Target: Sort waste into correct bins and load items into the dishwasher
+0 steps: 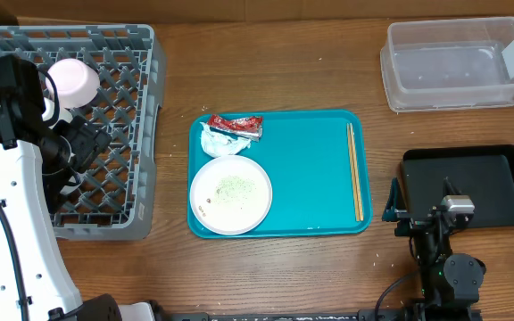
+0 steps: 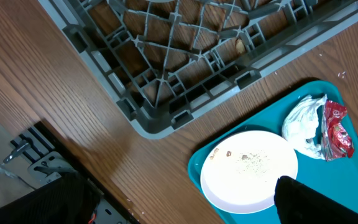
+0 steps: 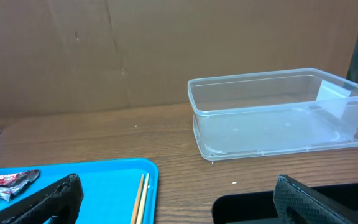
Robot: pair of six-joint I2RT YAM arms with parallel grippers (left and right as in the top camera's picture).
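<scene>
The dishwasher, a grey lattice rack (image 1: 105,178) (image 2: 185,56), stands at the left with a pale-pink dish (image 1: 72,80) in it. My left gripper (image 1: 86,143) (image 2: 166,202) hangs open and empty over the rack's front right part. On the teal tray (image 1: 310,178) lie a white plate (image 1: 231,194) (image 2: 247,177) with rice crumbs (image 1: 235,188) (image 2: 252,160), a crumpled napkin (image 1: 219,142) (image 2: 303,121), a red sauce packet (image 1: 236,126) (image 2: 335,130) and chopsticks (image 1: 354,171) (image 3: 140,199). My right gripper (image 1: 420,201) (image 3: 182,205) is open and empty between the teal tray and the black tray.
The clear tub (image 1: 458,64) (image 3: 278,112) with a white label sits at the far right. The shallow black tray (image 1: 480,183) (image 3: 253,208) lies at the near right. A brown wall rises behind the tub.
</scene>
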